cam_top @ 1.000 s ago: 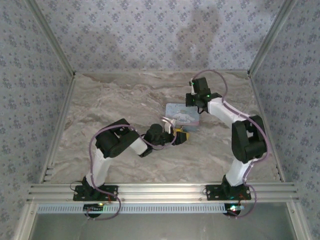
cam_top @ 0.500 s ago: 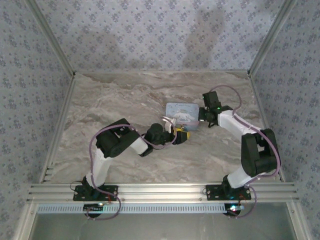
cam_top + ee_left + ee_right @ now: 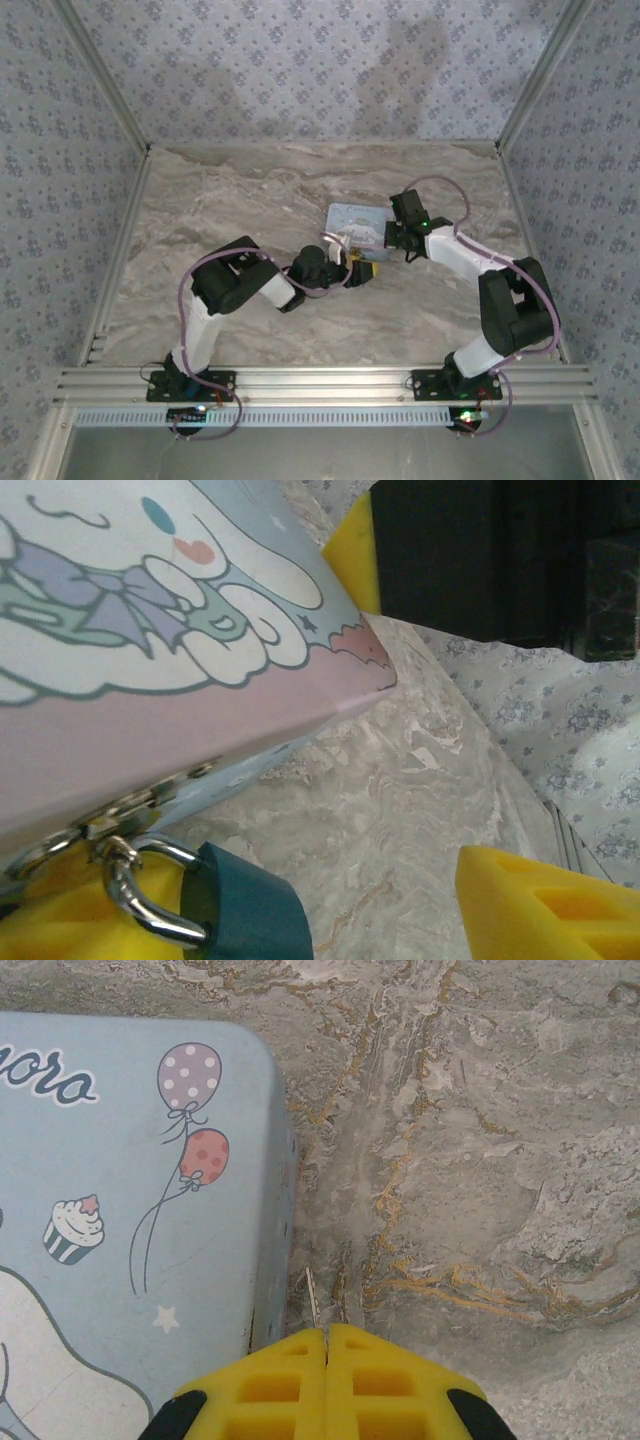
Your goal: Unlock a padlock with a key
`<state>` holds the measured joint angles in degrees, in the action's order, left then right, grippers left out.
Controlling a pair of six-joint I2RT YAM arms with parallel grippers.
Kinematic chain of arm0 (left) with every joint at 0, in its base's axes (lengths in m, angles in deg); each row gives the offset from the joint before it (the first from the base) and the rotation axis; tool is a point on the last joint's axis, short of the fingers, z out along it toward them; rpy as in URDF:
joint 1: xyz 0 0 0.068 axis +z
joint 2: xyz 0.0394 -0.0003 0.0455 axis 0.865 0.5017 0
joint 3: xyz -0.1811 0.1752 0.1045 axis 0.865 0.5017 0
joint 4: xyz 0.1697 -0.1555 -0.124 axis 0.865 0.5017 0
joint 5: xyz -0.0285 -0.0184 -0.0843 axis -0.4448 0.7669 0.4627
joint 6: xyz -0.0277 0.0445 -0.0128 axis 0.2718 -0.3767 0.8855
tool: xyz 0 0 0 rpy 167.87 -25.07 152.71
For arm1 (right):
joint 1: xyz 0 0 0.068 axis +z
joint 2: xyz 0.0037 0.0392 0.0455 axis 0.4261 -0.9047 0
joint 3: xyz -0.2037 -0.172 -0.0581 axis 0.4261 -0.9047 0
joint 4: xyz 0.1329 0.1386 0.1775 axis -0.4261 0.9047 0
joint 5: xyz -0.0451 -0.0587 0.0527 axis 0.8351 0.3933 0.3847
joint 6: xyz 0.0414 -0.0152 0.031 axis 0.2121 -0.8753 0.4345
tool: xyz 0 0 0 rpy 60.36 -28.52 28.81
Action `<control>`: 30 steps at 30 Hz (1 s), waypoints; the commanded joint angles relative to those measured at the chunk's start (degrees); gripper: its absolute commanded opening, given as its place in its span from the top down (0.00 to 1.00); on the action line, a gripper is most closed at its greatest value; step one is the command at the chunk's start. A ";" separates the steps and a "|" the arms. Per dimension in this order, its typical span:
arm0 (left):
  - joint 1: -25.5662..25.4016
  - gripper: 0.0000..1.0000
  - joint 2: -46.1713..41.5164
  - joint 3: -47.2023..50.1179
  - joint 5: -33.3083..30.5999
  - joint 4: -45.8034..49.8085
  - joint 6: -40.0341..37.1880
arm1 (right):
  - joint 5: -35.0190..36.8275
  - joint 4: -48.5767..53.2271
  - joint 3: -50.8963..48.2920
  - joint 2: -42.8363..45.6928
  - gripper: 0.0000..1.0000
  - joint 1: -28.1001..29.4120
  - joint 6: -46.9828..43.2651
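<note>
The padlock is a small teal block whose silver shackle hooks through the hasp of a pastel cartoon tin. It lies against the left finger of my left gripper. That gripper is open, with a wide gap to its right fingertip. My right gripper is shut on the key, whose thin toothed blade sticks out past the yellow tips. The blade points along the tin, just beside its right wall and low over the table. From above, the left gripper is at the tin's near corner and the right gripper at its right side.
The tin sits mid-table on the marble top. Patterned walls close off the back and both sides. Bare marble lies left of and behind the tin. The right arm's elbow stands near the right wall.
My right gripper has swung from behind the tin's far right corner down to its right side, then edged closer to the tin. The left arm has stayed put.
</note>
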<state>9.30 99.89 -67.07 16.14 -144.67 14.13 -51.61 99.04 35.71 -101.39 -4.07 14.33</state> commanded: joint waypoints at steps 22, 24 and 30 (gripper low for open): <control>4.01 0.73 1.10 0.12 5.15 8.86 3.28 | -1.26 -0.77 -2.79 4.58 1.00 1.40 0.64; 4.19 0.78 1.14 0.01 5.54 8.95 3.34 | -1.36 -0.81 -2.76 5.01 1.00 1.42 0.73; 4.79 0.92 0.62 -0.26 6.63 10.78 3.75 | -2.58 -0.53 -3.76 8.55 1.00 1.49 1.51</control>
<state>13.85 99.96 -67.53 20.69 -140.54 16.25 -53.19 97.33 32.93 -95.77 -2.93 14.57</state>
